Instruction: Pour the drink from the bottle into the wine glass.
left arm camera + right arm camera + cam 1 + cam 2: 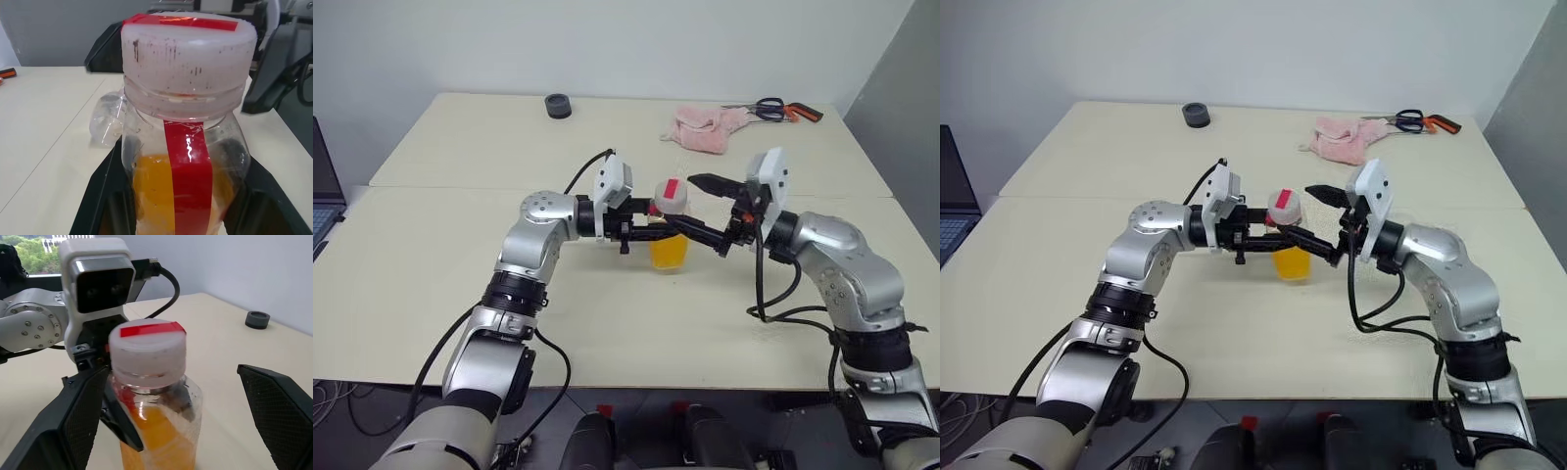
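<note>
- The bottle [670,223], half full of orange drink [668,251], is standing upright mid-table, its cap still on.
- The left gripper [658,233], reaching in from 9 o'clock, is pinching the bottle's body.
- The right gripper [703,211] is hanging spread wide at 3 o'clock, one finger on either side of the cap [146,351], not touching it.
- A blurry clear shape behind the bottle in the left wrist view is hard to identify.

Orange drink [668,251] — red-striped white cap [671,193]
</note>
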